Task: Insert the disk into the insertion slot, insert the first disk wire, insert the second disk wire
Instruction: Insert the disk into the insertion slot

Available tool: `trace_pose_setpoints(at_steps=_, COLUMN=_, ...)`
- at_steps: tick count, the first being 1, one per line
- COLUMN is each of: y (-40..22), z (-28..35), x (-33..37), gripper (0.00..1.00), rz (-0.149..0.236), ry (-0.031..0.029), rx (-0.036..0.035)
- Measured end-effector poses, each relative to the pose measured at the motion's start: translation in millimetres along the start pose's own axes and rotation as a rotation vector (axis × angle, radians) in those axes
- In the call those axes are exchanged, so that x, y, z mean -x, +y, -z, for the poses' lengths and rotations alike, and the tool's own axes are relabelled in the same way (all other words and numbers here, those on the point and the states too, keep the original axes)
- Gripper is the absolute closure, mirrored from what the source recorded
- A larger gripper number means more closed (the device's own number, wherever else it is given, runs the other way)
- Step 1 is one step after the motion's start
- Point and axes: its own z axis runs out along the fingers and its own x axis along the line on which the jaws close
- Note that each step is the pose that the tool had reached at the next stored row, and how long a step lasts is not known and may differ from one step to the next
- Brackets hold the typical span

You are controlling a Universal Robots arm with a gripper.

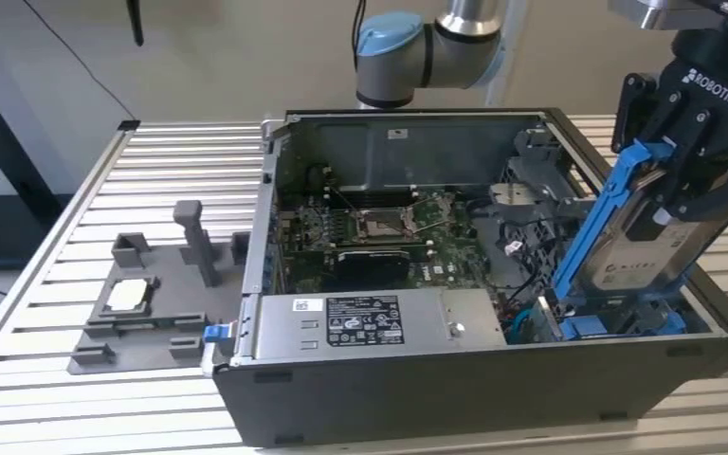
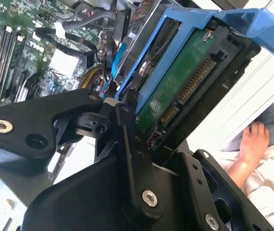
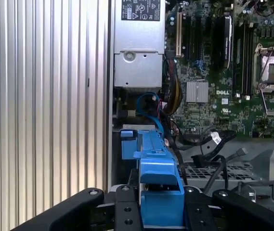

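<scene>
Blue plastic is framing the disk (image 1: 643,258), a flat rectangular silver-grey hard drive with a white label, and the black two-fingered claw (image 1: 681,194) is clamping it from both sides by its upper end. In the exterior view the disk is hanging tilted, its top leaning toward the exterior view's right. Its lower end is reaching down at the insertion slot (image 1: 605,327), the narrow bay of grey sheet metal with blue plastic parts. That bay is sitting in the near corner of the open black computer case (image 1: 465,398), on the exterior view's right; how far the disk is sitting in it I cannot tell. In the second wrist view the drive's green circuit board (image 2: 175,91) with its connector row is facing the camera.

Crowding the bay are a bundle of black cables (image 3: 204,142) and a looping blue cable (image 3: 149,103), both lying just beside the blue frame (image 3: 158,192) in the first wrist view. The silver power-supply box (image 1: 364,322) with a white sticker is sitting next to the bay along the case's near wall, and the green motherboard (image 1: 377,223) is lying beyond it. The case is resting on a slatted aluminium surface (image 1: 35,313), where a grey plastic fixture (image 1: 149,313) is standing right beside the case on the exterior view's left. A person's hand (image 2: 254,142) is showing past the disk in the second wrist view
</scene>
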Motion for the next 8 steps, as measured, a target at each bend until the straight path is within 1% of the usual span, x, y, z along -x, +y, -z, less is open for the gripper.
trace_pose_setpoints(at_steps=8, y=-2.4, z=-6.5, x=0.1, gripper=0.67, rz=0.011, ry=0.0003, rx=0.0004)
